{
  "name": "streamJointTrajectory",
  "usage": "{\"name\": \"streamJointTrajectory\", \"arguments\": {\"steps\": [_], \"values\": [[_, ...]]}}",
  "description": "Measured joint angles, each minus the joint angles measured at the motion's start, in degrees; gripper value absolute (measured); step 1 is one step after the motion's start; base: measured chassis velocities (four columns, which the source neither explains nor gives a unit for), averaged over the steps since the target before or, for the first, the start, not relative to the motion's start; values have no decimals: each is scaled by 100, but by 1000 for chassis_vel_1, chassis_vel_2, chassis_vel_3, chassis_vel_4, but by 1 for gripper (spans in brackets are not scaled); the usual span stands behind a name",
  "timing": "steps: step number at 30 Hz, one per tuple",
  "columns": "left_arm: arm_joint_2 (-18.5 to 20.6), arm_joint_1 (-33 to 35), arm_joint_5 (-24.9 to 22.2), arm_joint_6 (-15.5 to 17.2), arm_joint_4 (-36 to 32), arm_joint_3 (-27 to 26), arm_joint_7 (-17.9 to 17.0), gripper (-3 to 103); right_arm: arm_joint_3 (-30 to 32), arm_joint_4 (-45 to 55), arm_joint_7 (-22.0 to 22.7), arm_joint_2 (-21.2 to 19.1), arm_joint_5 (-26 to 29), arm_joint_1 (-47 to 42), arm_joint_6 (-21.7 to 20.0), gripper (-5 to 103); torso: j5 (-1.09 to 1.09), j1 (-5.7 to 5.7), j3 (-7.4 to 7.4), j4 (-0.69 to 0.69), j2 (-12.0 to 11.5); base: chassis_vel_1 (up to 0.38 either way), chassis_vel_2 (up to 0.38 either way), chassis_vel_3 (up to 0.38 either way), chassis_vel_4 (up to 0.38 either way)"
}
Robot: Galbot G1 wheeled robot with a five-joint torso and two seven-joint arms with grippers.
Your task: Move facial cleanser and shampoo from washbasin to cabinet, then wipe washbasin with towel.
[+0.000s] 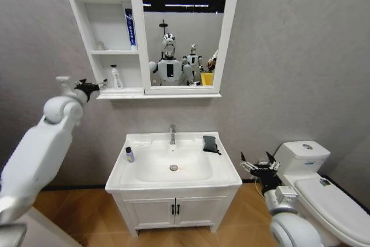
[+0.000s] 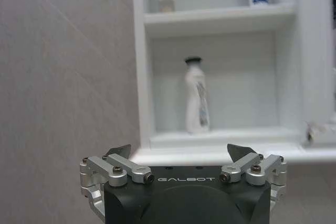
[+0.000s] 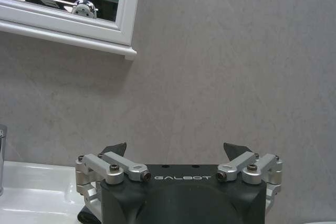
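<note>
The washbasin point(image 1: 222, 169) sits on a white two-door vanity point(image 1: 173, 212) below the cabinet point(image 1: 81, 21), whose three open shelves join a white-framed mirror point(image 1: 231, 33). On the cabinet's lowest shelf a white bottle with a dark cap point(image 1: 116, 77) stands upright; on the shelf above it a blue-and-white tube point(image 1: 131, 28) stands against the mirror-side wall. The left gripper point(image 1: 97, 86) is raised just outside the cabinet's lowest shelf, on the side away from the mirror, with its fingers spread wide and holding nothing — in the left wrist view the white bottle point(image 2: 196, 96) stands beyond its open tips. On the washbasin's rim, a small bottle with a dark cap point(image 1: 129, 154) stands at the side under the shelves, and the towel point(image 1: 210, 144) lies folded on the opposite back corner, beside the chrome tap point(image 1: 172, 134). The right gripper point(image 1: 259, 163) hangs low just off the washbasin's towel-side edge, near a toilet point(image 1: 324, 195) — its fingers are also wide apart and empty.
</note>
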Motion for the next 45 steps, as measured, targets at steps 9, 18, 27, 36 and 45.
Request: {"name": "streamJointTrajectory", "arguments": {"steps": [9,18,27,36,45], "values": [[-1529,1878,1702,-1248,560,75,479,100,-21,-14,-28,57,-41,-24,25,100,2,2,2,-5,-1,0,0,0,0],[-2100,1694,2396,-1417,2057,209,1076,100,-21,-17,-42,165,-93,-48,61,100,4,2,2,-5,-1,0,0,0,0],[-2351,1501,2541,-1728,2841,192,1342,100,-39,-63,-47,228,-142,-72,76,100,2,2,2,-4,-1,0,0,0,0],[-2575,1349,2694,-1830,3125,194,1323,100,-66,-170,-15,220,-246,-48,138,100,3,3,2,-5,-2,0,0,0,0],[-2632,1330,2802,-1832,3196,194,1404,81,-9,-171,-10,235,-245,-105,200,100,2,2,2,-4,-2,0,0,0,0]]}}
